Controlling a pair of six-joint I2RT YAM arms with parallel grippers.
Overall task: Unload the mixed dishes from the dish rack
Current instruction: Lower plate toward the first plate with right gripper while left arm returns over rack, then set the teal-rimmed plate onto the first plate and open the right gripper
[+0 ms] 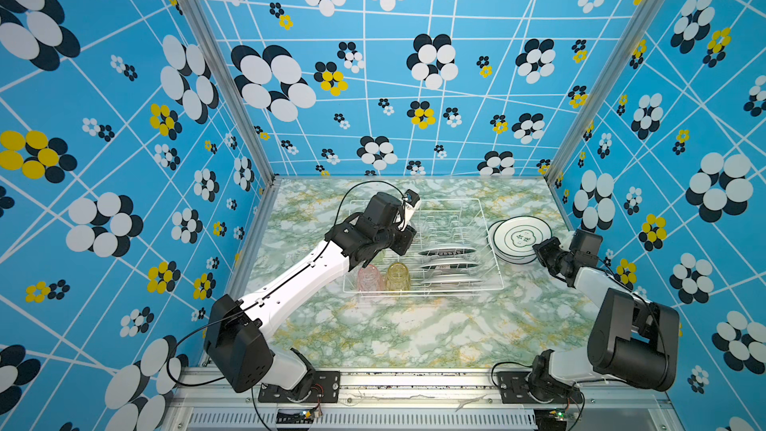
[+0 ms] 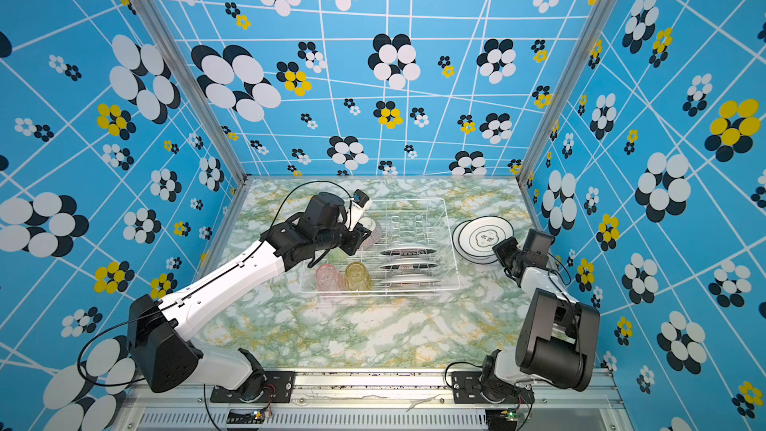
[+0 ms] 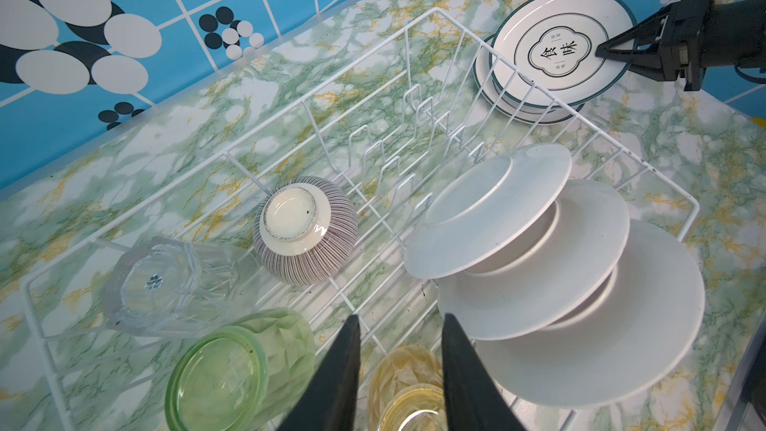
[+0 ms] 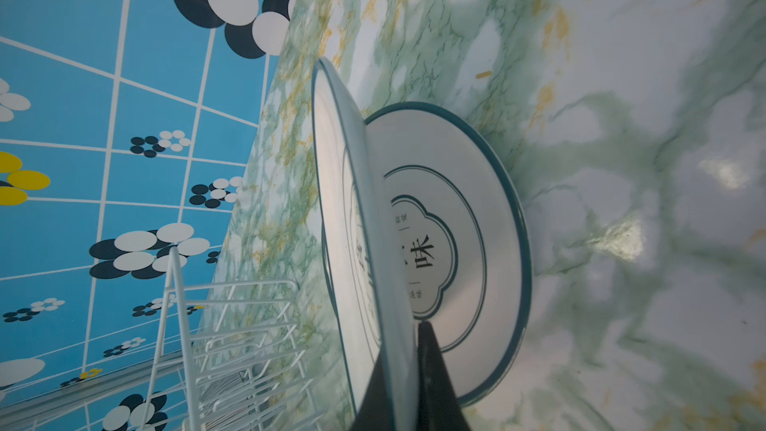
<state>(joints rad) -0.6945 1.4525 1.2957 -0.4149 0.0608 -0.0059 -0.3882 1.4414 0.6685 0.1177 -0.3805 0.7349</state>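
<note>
In both top views your left gripper (image 1: 368, 258) hangs over the left end of the dish rack (image 1: 452, 201), just behind the pink tumbler (image 1: 369, 279) and amber tumbler (image 1: 398, 277); three plates (image 2: 408, 266) stand on edge at the rack's right end. Your right gripper (image 1: 539, 248) sits just outside the rack's right wall, on a green-rimmed plate (image 1: 520, 236). In the left wrist view the left jaws stand partly apart, gripping nothing; the green tumbler (image 3: 236, 366), clear tumbler (image 3: 166, 288) and upturned striped bowl (image 3: 304, 230) lie inside the rack. In the right wrist view the right fingers (image 4: 435, 366) pinch that plate's rim, tilting it over a second plate (image 4: 476, 242) flat beside the rack
</note>
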